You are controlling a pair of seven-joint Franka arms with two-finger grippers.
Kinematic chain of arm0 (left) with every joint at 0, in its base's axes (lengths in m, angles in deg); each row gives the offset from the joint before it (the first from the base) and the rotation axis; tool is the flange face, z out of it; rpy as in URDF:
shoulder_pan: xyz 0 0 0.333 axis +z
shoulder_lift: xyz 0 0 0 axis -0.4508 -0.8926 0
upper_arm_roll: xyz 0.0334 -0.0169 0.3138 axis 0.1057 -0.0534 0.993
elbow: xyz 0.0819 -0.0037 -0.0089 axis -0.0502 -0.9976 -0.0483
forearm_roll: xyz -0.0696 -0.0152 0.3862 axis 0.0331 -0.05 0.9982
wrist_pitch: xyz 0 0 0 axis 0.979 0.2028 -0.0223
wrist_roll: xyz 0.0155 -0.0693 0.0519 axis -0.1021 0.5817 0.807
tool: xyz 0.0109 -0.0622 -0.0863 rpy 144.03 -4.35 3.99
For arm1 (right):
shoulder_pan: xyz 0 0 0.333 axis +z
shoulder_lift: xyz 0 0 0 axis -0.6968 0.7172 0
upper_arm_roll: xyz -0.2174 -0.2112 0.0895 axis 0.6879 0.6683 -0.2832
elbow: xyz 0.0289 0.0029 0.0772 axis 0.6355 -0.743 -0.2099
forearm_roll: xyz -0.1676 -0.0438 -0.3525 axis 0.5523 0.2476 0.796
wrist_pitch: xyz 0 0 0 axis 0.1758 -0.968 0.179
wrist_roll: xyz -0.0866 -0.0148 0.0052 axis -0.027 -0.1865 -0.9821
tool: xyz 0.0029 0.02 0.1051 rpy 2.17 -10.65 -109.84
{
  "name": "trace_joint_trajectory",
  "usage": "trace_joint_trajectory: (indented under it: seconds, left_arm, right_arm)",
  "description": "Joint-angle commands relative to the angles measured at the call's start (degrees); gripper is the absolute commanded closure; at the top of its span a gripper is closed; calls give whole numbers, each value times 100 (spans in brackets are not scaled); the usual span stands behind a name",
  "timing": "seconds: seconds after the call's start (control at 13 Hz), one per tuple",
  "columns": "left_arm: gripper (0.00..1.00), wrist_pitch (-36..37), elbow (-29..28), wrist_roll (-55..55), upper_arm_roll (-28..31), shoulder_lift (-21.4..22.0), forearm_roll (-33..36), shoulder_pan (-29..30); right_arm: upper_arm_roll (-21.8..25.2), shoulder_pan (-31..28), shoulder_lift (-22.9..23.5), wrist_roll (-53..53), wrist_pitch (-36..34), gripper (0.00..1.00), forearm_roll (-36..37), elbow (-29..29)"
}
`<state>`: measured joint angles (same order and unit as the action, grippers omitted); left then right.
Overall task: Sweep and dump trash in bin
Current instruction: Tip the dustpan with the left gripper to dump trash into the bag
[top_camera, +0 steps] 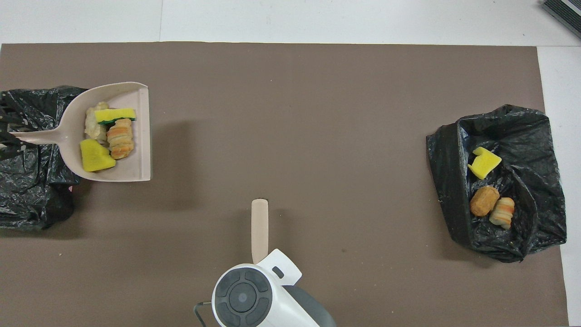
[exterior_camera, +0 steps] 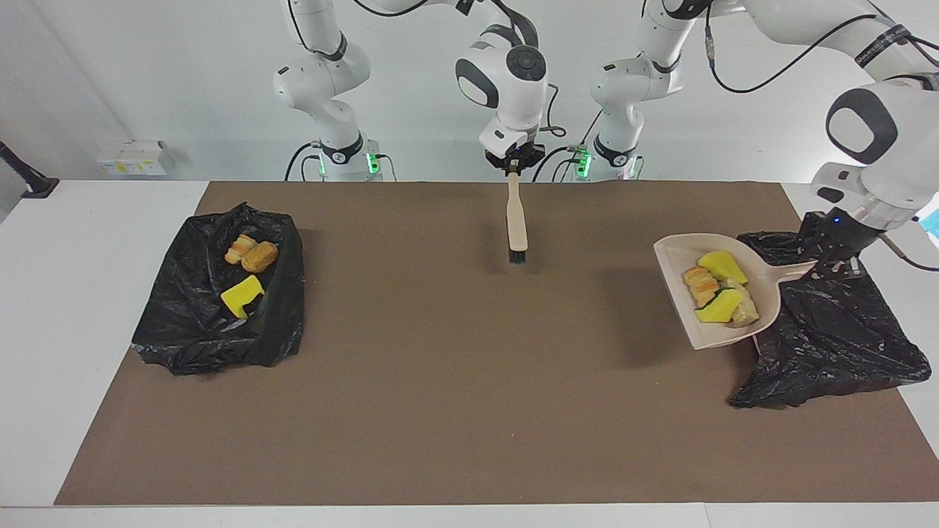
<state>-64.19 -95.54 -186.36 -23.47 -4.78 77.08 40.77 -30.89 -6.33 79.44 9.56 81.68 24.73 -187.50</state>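
Crumpled black plastic bin bag at bench's left-arm end, floppy, no grip needed. Beige plastic dustpan, stiff, light, raised at bag's 9 o'clock edge, handle clenched by left hand. Beige wooden brush clenched by waiting right hand. Trash, soft light sponge and bread bits, loose in pan; tip it, don't pinch.

Dustpan holding trash, partly over black bag; brush mid-mat.

Two white glossy arms, rounded shells, dark grey joint bands and round dark grey end caps with ring pattern. Black cables loop along upper links. Green lights glow at both bases. Wrist flanges black; small blue light under each, possibly an indicator LED.
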Motion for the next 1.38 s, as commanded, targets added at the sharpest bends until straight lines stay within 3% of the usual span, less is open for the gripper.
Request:
trace_joint_trajectory:
  seconds: [0.0, 0.23, 0.54, 1.0, 1.23, 1.31]
  left_arm:
    - [100, 152, 540, -773, -68, -230, -26, 657]
    - [100, 21, 620, -810, -33, -230, 429, 1002]
    - [100, -646, 594, -426, -15, -195, 2017, 897]
    - [100, -1649, -380, 1165, -24, 261, 4234, 705]
    - [100, -1650, -426, 1642, -24, 315, 5157, 450]
    - [100, -1624, -469, 1668, -24, 350, 5525, 423]
  right_arm:
    - [5, 39, 35, -43, 213, 100, -139, -265]
    - [14, 110, 44, 1, 415, 100, -139, -485]
    - [14, 110, 141, 2, 634, 100, -139, -512]
    - [14, 48, 158, 519, 845, 100, -340, -609]
    - [23, 4, 211, 485, 872, 64, -350, -591]
    - [23, -4, 211, 529, 872, 63, -350, -591]
